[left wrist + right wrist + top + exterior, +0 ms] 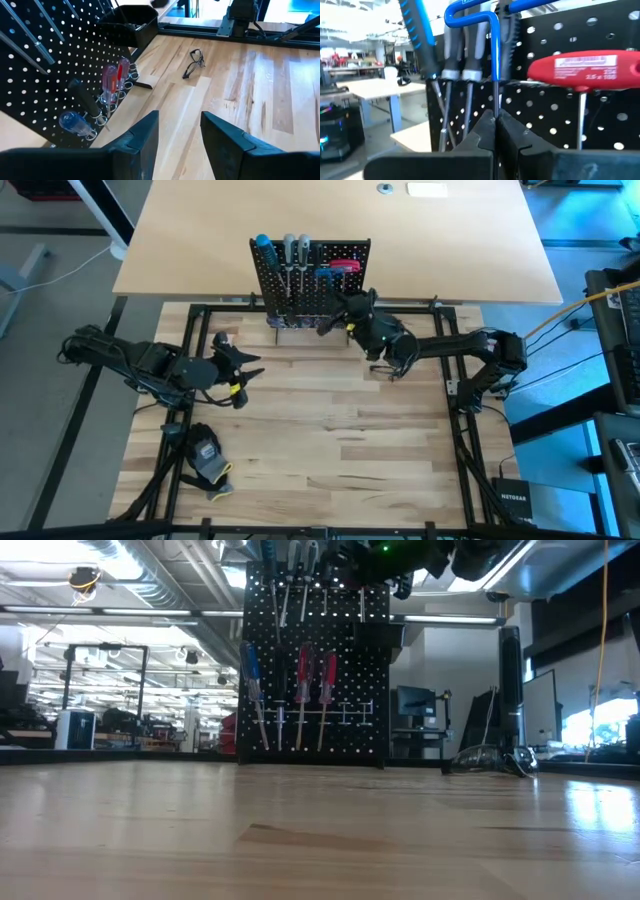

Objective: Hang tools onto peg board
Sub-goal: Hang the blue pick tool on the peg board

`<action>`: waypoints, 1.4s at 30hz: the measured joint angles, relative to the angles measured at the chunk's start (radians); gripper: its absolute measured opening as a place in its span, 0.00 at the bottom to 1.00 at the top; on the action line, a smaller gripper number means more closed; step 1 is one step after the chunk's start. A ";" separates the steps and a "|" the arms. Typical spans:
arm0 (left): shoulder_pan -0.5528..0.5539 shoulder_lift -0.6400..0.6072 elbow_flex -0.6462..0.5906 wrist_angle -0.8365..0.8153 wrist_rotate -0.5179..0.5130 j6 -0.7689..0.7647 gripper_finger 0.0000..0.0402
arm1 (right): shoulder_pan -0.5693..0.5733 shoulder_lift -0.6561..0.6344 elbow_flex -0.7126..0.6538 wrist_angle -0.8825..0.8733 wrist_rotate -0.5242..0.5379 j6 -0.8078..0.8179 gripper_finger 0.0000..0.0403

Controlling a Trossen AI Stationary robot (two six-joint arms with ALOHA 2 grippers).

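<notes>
The black peg board point(310, 285) stands upright at the far middle of the wooden table. Screwdrivers with blue point(252, 675) and red point(304, 675) handles hang on it, and a red T-shaped key point(580, 70) hangs higher up. Grey-handled screwdrivers point(462, 50) stand along its top. My right gripper point(495, 125) is shut right in front of the board, high up, with a blue T-shaped key point(470, 12) rising from its fingertips. My left gripper point(180, 135) hovers open and empty to the board's left point(248, 368). My right gripper pinches the blue key's thin shaft point(495, 107) between its two fingertips. The fingers come about level from the table's near right side, across the shaft. The key stands upright, its blue handle level with the board's top and clear of the table.
A pair of glasses point(192, 62) lies on the wood beyond my left gripper. A black-and-yellow glove point(207, 458) lies near the front left corner. A small black bin point(127, 20) hangs on the board. A tan tabletop point(340, 215) lies behind the board.
</notes>
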 joint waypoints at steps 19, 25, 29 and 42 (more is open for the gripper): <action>-0.003 0.002 0.000 -0.010 0.000 0.011 0.34 | -0.015 -0.006 0.000 0.080 -0.133 0.029 0.01; -0.020 0.002 -0.001 -0.025 0.000 -0.002 0.34 | 0.088 -0.016 -0.002 0.078 -0.145 -0.026 0.01; -0.029 0.000 -0.038 0.019 0.000 0.010 0.34 | 0.154 -0.016 -0.042 0.109 -0.133 -0.044 0.01; 0.027 0.024 -0.296 0.817 0.144 0.323 0.34 | 0.372 -0.016 -0.248 0.284 -0.060 -0.056 0.01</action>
